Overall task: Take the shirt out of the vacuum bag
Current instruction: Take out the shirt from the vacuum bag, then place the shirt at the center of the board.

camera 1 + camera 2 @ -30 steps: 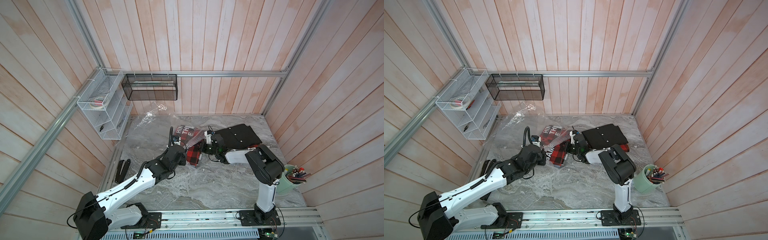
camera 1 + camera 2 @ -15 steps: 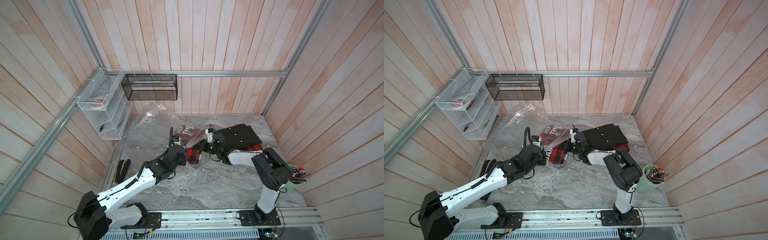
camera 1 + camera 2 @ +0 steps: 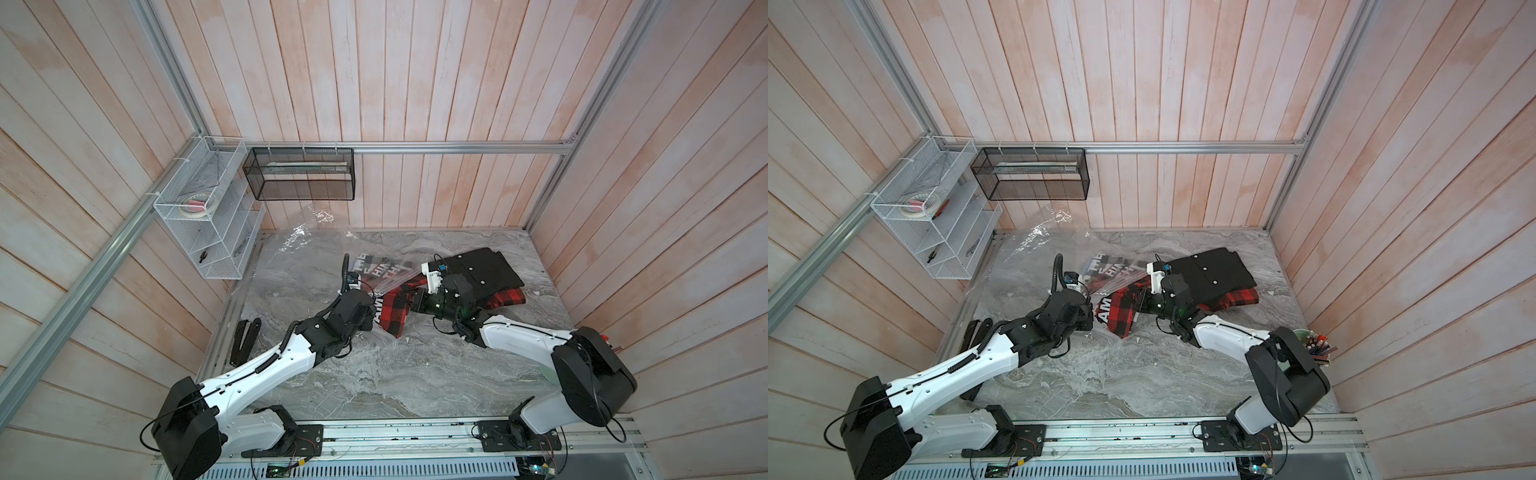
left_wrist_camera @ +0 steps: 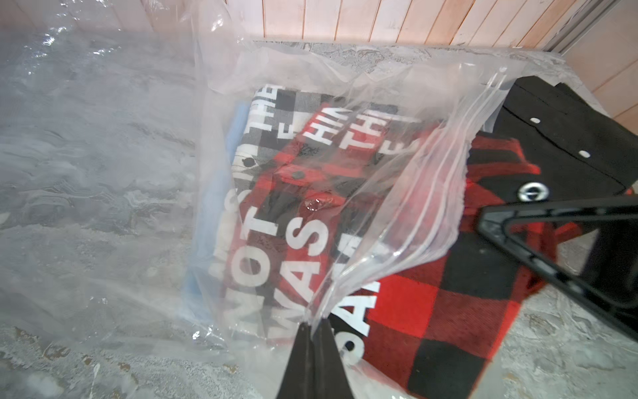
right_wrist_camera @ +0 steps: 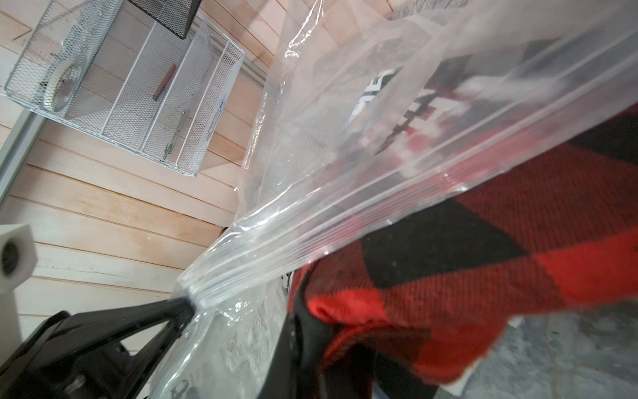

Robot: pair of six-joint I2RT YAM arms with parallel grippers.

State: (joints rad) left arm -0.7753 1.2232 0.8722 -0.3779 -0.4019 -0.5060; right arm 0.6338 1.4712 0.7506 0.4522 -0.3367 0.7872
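In a top view the right claw (image 3: 415, 300) pinches the shirt (image 3: 394, 319) at 3 o'clock from the left claw (image 3: 372, 296) pinching the bag (image 3: 299, 245)

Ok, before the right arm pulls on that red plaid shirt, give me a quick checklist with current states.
1. Left gripper pinches the vacuum bag's zip edge: ok.
2. Right gripper shut on the red plaid shirt: ok.
3. Bag mouth lifted off the shirt: ok.
4. Shirt fully out of the bag: not ok, part lies under plastic.
5. Right gripper free of plastic: cannot tell.
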